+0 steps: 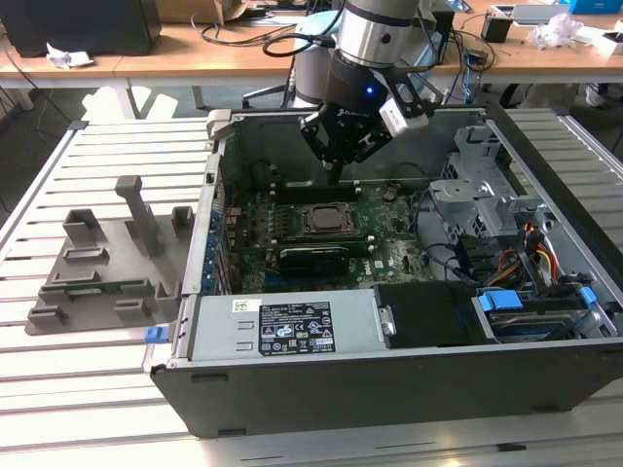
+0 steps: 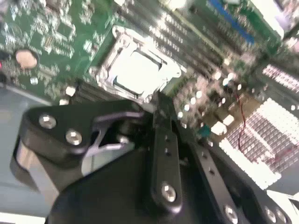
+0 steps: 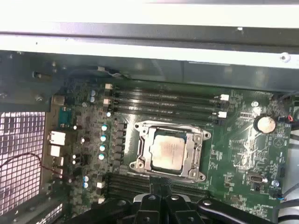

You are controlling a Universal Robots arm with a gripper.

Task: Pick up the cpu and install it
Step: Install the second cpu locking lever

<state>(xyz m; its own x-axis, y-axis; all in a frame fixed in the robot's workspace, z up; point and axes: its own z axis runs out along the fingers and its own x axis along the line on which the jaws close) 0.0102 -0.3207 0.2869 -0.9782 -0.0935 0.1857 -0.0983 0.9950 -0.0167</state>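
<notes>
The cpu (image 1: 326, 218) is a silver-topped square chip lying flat inside the metal-framed socket (image 1: 301, 220) on the green motherboard (image 1: 389, 248) in the open computer case. Both wrist views show the cpu (image 2: 135, 72) (image 3: 169, 151) seated within the socket frame (image 3: 142, 158). My gripper (image 1: 336, 178) hangs just above the board, behind the socket and a little above the cpu. The black fingers (image 2: 161, 121) meet at their tips, shut with nothing between them. The gripper (image 3: 161, 185) tip sits close to the socket's edge.
The case walls (image 1: 209, 224) ring the board. Memory slots (image 3: 163, 105) run beside the socket. A drive cage and cable bundle (image 1: 506, 243) fill the exterior view's right of the case. A grey plastic holder tray (image 1: 97, 272) lies on the slatted table at the exterior view's left.
</notes>
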